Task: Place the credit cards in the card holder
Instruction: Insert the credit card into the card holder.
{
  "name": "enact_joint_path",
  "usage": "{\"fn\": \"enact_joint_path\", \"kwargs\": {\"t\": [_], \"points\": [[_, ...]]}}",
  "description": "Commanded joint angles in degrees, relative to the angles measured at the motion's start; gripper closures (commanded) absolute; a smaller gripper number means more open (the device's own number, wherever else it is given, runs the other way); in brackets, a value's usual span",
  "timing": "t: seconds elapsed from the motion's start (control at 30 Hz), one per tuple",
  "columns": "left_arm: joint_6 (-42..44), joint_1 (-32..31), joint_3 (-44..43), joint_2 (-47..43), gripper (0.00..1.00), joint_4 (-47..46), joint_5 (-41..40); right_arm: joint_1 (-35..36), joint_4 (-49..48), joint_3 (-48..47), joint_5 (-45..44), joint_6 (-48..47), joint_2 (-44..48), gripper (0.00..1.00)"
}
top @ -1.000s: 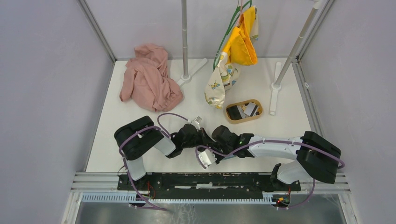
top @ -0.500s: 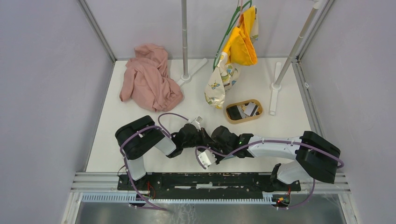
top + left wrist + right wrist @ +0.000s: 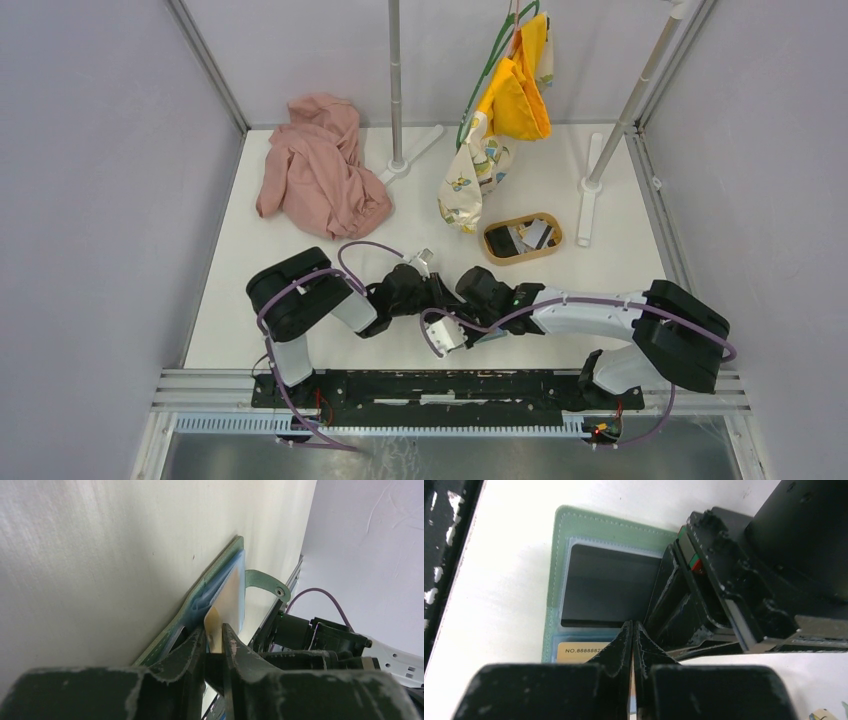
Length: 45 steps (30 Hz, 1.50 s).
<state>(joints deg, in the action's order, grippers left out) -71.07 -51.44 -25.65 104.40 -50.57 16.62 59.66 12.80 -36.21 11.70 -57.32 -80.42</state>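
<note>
The sage-green card holder (image 3: 561,530) lies open on the white table under both grippers and is hidden in the top view. Its upper slot holds a black card (image 3: 609,585). A pale gold credit card (image 3: 574,650) sits in the clear sleeve below it. In the left wrist view my left gripper (image 3: 214,628) is slightly open around that gold card's (image 3: 216,616) near edge, the far end lying in the card holder (image 3: 220,562). My right gripper (image 3: 632,625) is shut, tips resting on the card holder beside the left fingers (image 3: 674,605). More cards (image 3: 535,233) lie in the tray.
An oval light-wood tray (image 3: 520,262) stands behind and to the right of the grippers (image 3: 455,290). A pink cloth (image 3: 320,165) lies at the back left. Two stand poles (image 3: 396,80) and hanging yellow and patterned cloths (image 3: 505,100) are at the back.
My right gripper has edged slightly to the right. The left gripper stays where it was with the card.
</note>
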Motion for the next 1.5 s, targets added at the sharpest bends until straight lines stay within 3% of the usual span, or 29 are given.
{"fn": "enact_joint_path", "kwargs": {"t": [0.0,0.43,0.63,0.9,1.03,1.2,1.37,1.47], "points": [[3.3,0.1,0.2,0.2,0.74,3.0,0.8,-1.9,1.4,-1.5,-3.6,-1.1,0.8,0.97],[6.2,0.8,0.4,-4.7,0.67,7.3,-0.5,-5.3,3.0,-1.8,-1.6,-1.2,2.5,0.97],[10.2,0.8,-0.1,-10.6,0.62,12.6,-3.2,-8.4,6.7,-3.8,12.2,-0.1,4.6,0.91],[21.3,0.7,0.1,-25.2,0.59,26.4,-11.1,-20.4,5.7,-3.6,23.8,5.0,7.6,0.74],[24.8,0.7,1.5,-30.6,0.62,32.3,-13.3,-24.0,6.0,-4.3,22.9,7.7,5.2,0.72],[25.2,0.7,4.6,-31.5,0.75,32.5,-11.7,-26.7,8.7,-6.0,19.4,7.4,2.7,0.74],[24.9,0.7,6.2,-30.1,0.76,28.5,-9.0,-29.3,12.7,-6.8,17.1,2.4,1.7,0.77],[25.7,0.7,5.7,-29.8,0.75,28.5,-8.5,-29.4,18.5,-7.1,19.5,-5.9,1.5,0.77]]}}
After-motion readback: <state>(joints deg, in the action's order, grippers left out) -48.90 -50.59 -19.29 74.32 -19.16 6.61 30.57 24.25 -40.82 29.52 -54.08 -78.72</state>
